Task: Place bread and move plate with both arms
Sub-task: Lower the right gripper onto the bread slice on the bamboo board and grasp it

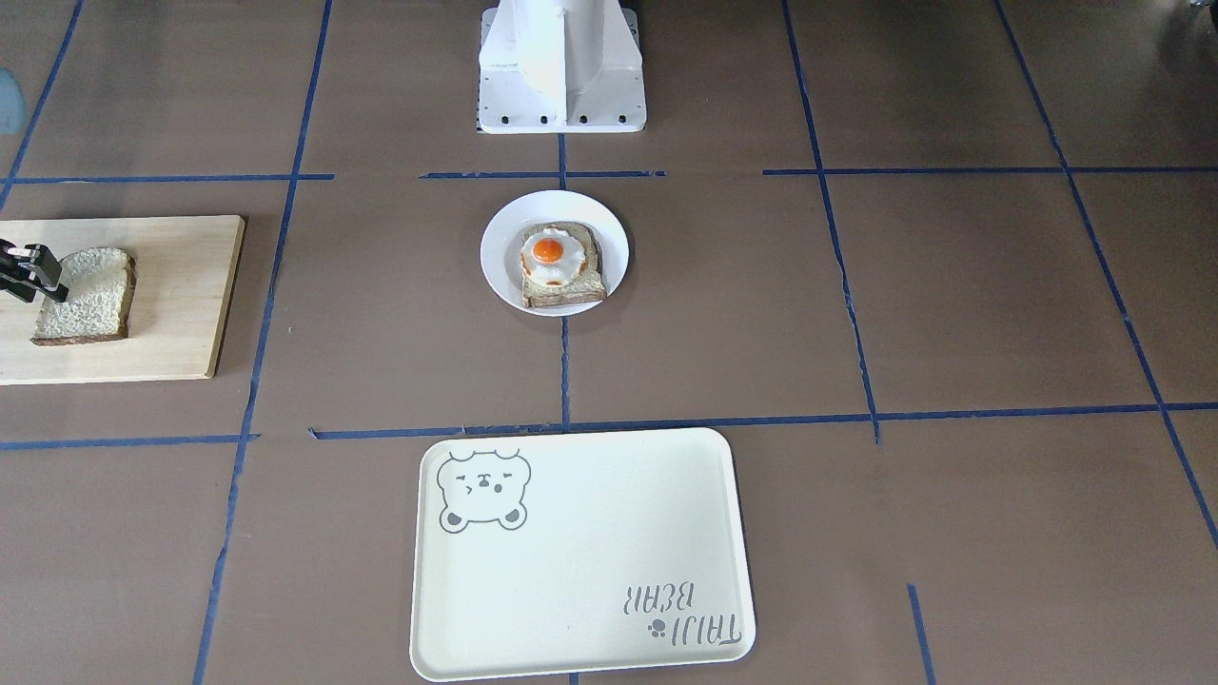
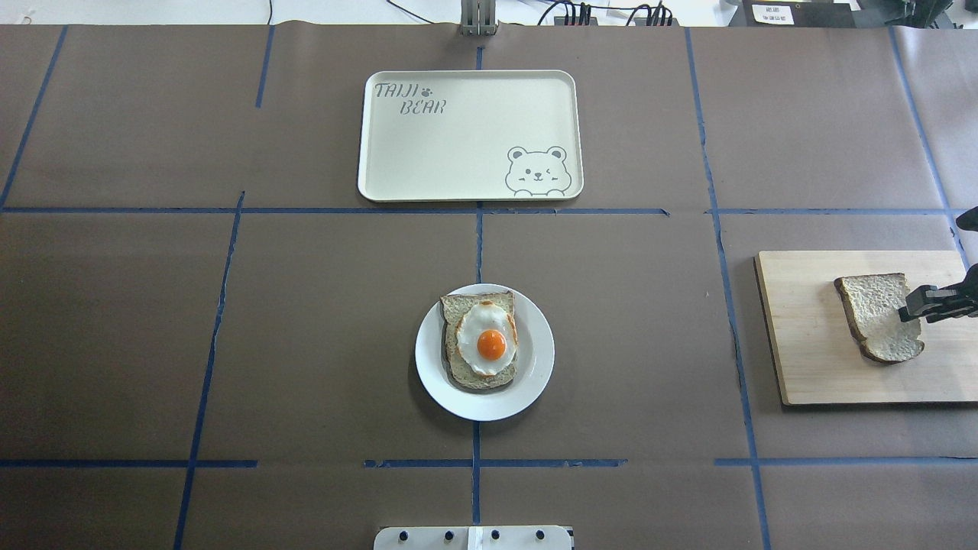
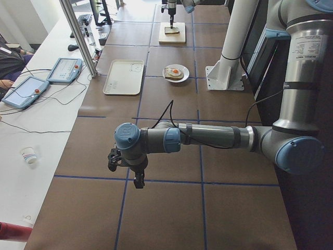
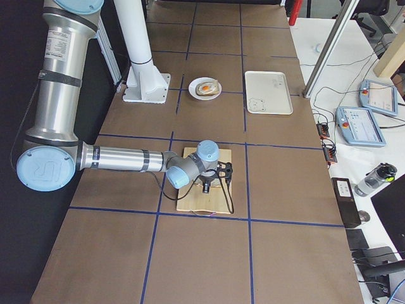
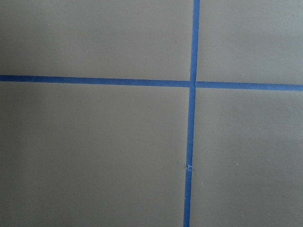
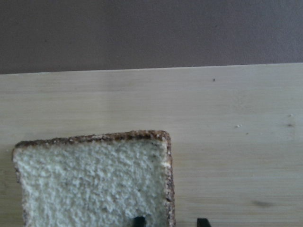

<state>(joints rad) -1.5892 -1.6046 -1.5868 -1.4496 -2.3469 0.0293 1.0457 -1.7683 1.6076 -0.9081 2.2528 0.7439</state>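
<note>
Right gripper at frame right, jaws slightly apart straddling the bread's crust on the cutting board, nothing clamped yet: seat deeper, then close gently.

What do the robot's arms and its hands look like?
Both the left arm and the right arm are round grey tubes with pale blue caps on the joints. A thin black cable runs along each. The left gripper and right gripper are small and black.
</note>
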